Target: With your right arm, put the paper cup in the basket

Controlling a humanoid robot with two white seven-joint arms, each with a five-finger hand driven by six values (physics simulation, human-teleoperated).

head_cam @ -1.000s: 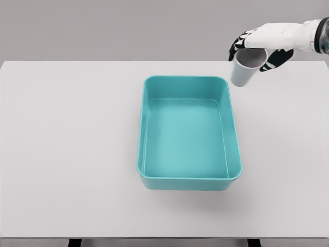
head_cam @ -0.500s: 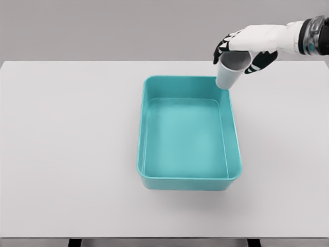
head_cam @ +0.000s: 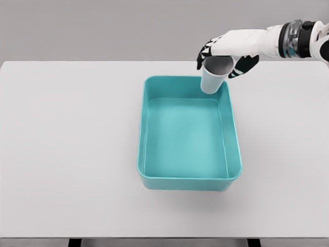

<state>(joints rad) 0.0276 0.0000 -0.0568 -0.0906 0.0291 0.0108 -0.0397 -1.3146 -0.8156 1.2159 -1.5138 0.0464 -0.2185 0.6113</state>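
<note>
A white paper cup (head_cam: 213,76) hangs in the air, mouth up and slightly tilted, over the far right corner of a teal rectangular basket (head_cam: 145,128). My right hand (head_cam: 221,54) is shut on the cup's rim, with the white arm reaching in from the upper right. The cup's base overlaps the basket's back rim in this view. The basket stands in the middle of the white table and holds nothing. My left arm does not show.
The white table (head_cam: 67,144) stretches wide to the left and right of the basket. Its front edge runs along the bottom of the picture. A grey wall lies behind the table.
My right hand has carried the cup leftward, from beyond the basket's right side to above its far right corner. The basket has not moved.
</note>
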